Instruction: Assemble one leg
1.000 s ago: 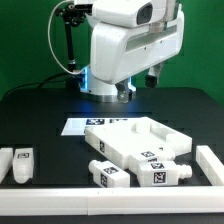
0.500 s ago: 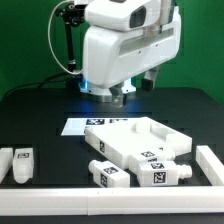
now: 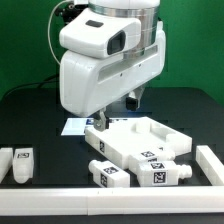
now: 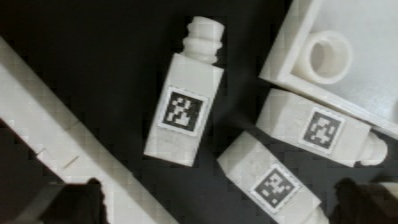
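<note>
Three legs lie in front of the large white panel [image 3: 140,138]: one toward the exterior view's left [image 3: 108,172], one toward its right [image 3: 166,176], and one against the panel's front edge [image 3: 152,156]. One more leg lies at the far left. In the wrist view one leg [image 4: 185,105] shows its threaded end, and two others [image 4: 322,126] [image 4: 267,180] lie beside the panel [image 4: 356,75] with its round hole. My gripper [image 4: 228,207] is open and empty, well above these legs. In the exterior view the gripper [image 3: 101,120] is plainly visible.
The marker board [image 3: 78,126] lies behind the panel, partly covered by the arm. A white raised rim [image 3: 212,164] borders the black table at the front and sides; it also shows in the wrist view [image 4: 45,135].
The arm has swung forward and toward the exterior view's left, now hanging over the marker board and the panel's back edge. The parts have not moved.
</note>
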Robot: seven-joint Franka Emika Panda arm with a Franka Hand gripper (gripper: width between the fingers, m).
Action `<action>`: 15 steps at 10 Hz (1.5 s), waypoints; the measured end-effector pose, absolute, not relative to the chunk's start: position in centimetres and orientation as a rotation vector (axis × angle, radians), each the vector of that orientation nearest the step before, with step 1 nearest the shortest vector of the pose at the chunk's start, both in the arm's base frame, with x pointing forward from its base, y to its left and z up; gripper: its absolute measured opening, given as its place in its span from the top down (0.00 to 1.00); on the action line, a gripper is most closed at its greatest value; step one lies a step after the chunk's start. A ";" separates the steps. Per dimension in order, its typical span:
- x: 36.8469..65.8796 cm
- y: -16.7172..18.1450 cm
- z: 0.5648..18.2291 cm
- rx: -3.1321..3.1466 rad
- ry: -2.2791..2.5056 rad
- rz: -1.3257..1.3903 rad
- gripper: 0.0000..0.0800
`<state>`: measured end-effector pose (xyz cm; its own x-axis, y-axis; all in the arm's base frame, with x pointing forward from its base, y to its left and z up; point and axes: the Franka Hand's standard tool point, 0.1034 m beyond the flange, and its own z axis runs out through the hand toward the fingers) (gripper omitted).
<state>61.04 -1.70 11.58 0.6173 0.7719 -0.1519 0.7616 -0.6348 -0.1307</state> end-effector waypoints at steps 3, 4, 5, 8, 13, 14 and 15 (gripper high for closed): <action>61.0 -2.3 9.6 -2.791 -1.275 0.319 0.19; 61.1 -2.6 8.3 -2.796 -1.250 0.334 0.19; 61.3 -2.6 7.2 -2.801 -1.223 0.313 0.19; 61.2 -2.8 5.0 -2.815 -1.224 0.265 0.19; 60.9 -2.9 2.9 -2.814 -1.225 0.263 0.19; 61.1 -2.9 3.0 -2.820 -1.232 0.246 0.19; 61.1 -2.9 2.9 -2.820 -1.231 0.247 0.19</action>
<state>61.07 -2.89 2.93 0.6691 0.7327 -0.1242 0.7239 -0.6804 -0.1139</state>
